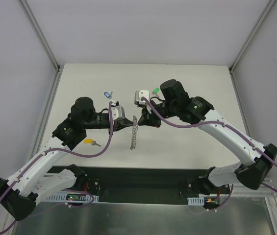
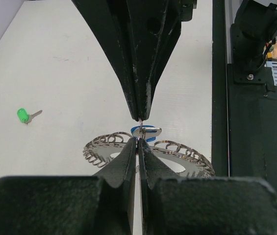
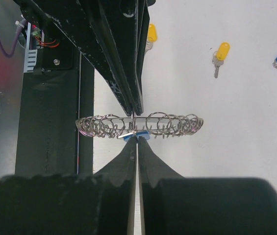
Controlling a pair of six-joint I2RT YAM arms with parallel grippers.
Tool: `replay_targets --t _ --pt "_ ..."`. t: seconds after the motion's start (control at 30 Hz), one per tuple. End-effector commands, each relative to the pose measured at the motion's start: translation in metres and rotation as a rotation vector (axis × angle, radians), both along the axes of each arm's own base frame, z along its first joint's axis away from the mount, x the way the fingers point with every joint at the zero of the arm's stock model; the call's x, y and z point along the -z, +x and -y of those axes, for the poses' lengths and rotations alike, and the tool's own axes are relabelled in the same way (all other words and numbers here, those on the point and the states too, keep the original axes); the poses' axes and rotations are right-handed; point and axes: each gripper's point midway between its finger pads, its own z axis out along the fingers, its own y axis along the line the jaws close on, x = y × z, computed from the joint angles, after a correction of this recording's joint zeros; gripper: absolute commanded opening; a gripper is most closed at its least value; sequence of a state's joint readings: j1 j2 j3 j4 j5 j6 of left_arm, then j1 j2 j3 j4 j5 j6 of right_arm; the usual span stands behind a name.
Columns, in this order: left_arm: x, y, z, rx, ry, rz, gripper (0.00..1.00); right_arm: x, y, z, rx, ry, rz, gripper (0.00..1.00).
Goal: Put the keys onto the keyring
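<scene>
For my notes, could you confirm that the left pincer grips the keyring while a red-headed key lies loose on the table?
Not quite: the left wrist view shows that loose key is green-headed; the left pincer does grip the keyring.
</scene>
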State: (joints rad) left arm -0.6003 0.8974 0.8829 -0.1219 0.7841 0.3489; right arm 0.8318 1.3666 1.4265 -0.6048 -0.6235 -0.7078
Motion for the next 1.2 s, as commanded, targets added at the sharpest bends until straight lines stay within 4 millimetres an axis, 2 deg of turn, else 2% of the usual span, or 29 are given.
replay_targets --t 0.0,0.33,0.93,1.17 --pt "-0.036 0.002 0.003 0.017 -0.081 0.083 0.0 -0.019 -0.004 -0.003 -0.04 0.045 0.026 0.01" --pt "-0.028 0.004 0.005 0.018 -0.07 0.056 0.0 -0.025 -0.006 -0.006 -0.038 0.029 0.061 0.01" --pt "-0.027 0.005 0.007 0.014 -0.066 0.02 0.0 -0.027 -0.006 -0.01 -0.04 0.0 0.095 0.01" --pt "-0.03 0.014 0.006 -0.048 -0.07 -0.028 0.0 -0.018 -0.01 -0.008 -0.06 -0.041 0.099 0.01"
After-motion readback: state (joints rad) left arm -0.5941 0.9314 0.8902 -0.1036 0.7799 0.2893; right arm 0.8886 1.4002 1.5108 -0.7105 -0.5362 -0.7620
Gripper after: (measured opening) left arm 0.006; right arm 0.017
